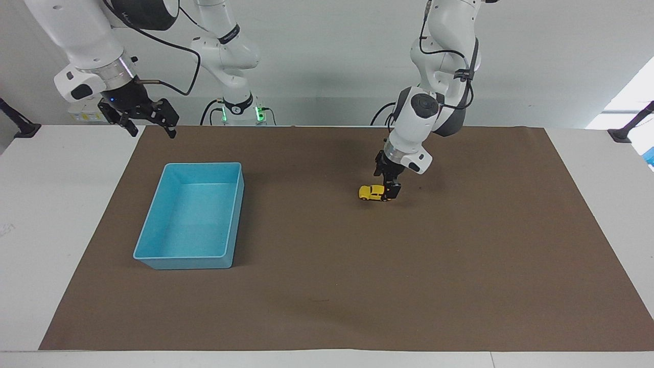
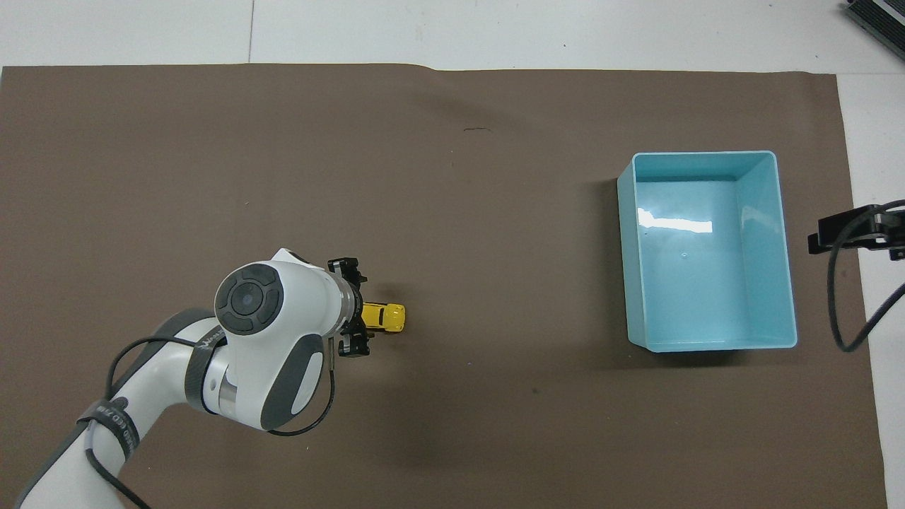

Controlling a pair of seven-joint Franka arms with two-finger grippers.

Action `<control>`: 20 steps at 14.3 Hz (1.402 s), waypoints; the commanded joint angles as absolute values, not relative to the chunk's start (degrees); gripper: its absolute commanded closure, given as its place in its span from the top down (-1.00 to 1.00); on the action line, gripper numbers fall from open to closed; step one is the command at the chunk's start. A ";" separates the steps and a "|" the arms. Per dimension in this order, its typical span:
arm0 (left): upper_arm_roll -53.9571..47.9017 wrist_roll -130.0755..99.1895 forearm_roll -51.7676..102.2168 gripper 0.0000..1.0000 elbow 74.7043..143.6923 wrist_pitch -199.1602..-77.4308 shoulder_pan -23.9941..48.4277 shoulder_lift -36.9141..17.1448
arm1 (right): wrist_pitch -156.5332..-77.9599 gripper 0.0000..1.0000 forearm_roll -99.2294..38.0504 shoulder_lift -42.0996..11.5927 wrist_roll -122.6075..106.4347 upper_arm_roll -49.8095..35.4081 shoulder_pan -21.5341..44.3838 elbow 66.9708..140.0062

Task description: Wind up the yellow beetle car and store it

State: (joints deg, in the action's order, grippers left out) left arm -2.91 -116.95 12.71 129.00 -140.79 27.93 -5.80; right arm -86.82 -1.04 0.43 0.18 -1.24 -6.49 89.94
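the left gripper (image 1: pixel 391 192) had its jaws spread around one end of the yellow beetle car (image 1: pixel 372 192), which sat on the brown worktop (image 1: pixel 327 286) well apart from the blue bin (image 1: pixel 190 258). a good grab would squeeze the sides gently, low, keeping the wheels flat. the right gripper (image 1: pixel 148 122) waited, jaws spread.

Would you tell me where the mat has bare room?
Bare mat lies between the yellow car and the blue bin. It is crowded only at the car, where the left gripper straddles it.
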 commanded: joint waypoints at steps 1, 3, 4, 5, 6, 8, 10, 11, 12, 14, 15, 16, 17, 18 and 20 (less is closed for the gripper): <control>-2.11 -119.44 13.71 0.87 129.81 -143.96 29.36 -6.94 | -86.75 1.00 -0.70 1.85 -1.23 -1.49 -7.21 91.49; -2.02 -119.36 13.71 -0.23 129.81 -144.05 29.27 -6.94 | -86.75 1.00 -0.70 1.85 -1.32 -1.49 -7.21 91.49; -2.11 -119.01 13.71 -0.47 129.90 -144.05 29.27 -6.94 | -86.75 1.00 -0.70 1.85 -1.32 -1.49 -7.21 91.49; -2.02 -118.74 13.71 -0.53 129.99 -144.05 29.09 -6.86 | -86.75 1.00 -0.70 1.85 -1.32 -1.49 -7.21 91.49; -2.02 -118.65 13.71 -0.55 130.34 -144.14 29.00 -6.94 | -86.66 1.00 -0.70 1.85 -1.32 -1.49 -7.21 91.49; -1.93 -118.48 13.71 -0.56 130.95 -145.54 29.00 -8.17 | -86.57 1.00 -0.70 1.85 -1.32 -1.49 -7.21 91.49; -1.85 -116.82 13.71 -0.56 131.40 -145.20 28.22 -8.26 | -86.66 1.00 -0.70 1.85 -1.32 -1.41 -7.21 91.49; -1.85 -115.59 13.71 -0.56 131.83 -144.93 27.52 -8.00 | -86.57 1.00 -0.70 1.85 -1.32 -1.41 -7.21 91.49; -1.85 -114.27 13.71 -0.56 132.53 -144.84 26.81 -7.82 | -86.66 1.00 -0.70 1.85 -1.32 -1.41 -7.21 91.49; -1.76 -110.32 13.71 -0.56 133.41 -144.49 24.36 -7.65 | -86.66 1.00 -0.70 1.85 -1.32 -1.41 -7.21 91.49; -1.76 -108.74 13.71 -0.55 133.50 -143.80 22.87 -7.65 | -86.57 1.00 -0.70 1.85 -1.32 -1.41 -7.21 91.49; -1.67 -107.24 13.71 -0.55 133.42 -143.44 21.29 -7.73 | -86.66 1.00 -0.70 1.85 -1.32 -1.41 -7.21 91.49; -1.67 -106.18 13.62 -0.54 133.42 -143.44 19.62 -7.82 | -86.66 1.00 -0.70 1.85 -1.32 -1.41 -7.21 91.49; -1.67 -104.43 13.71 -0.53 133.42 -143.35 18.12 -7.82 | -86.66 1.00 -0.70 1.85 -1.32 -1.41 -7.21 91.49; -1.67 -101.53 13.62 -0.50 133.51 -142.48 15.13 -7.82 | -86.57 1.00 -0.70 1.85 -1.32 -1.32 -7.21 91.50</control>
State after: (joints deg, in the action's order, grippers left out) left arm -2.07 -105.85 13.62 132.28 -139.79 18.70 -4.02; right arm -86.76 -1.04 0.43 0.18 -1.15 -6.52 90.01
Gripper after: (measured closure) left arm 0.573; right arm 0.000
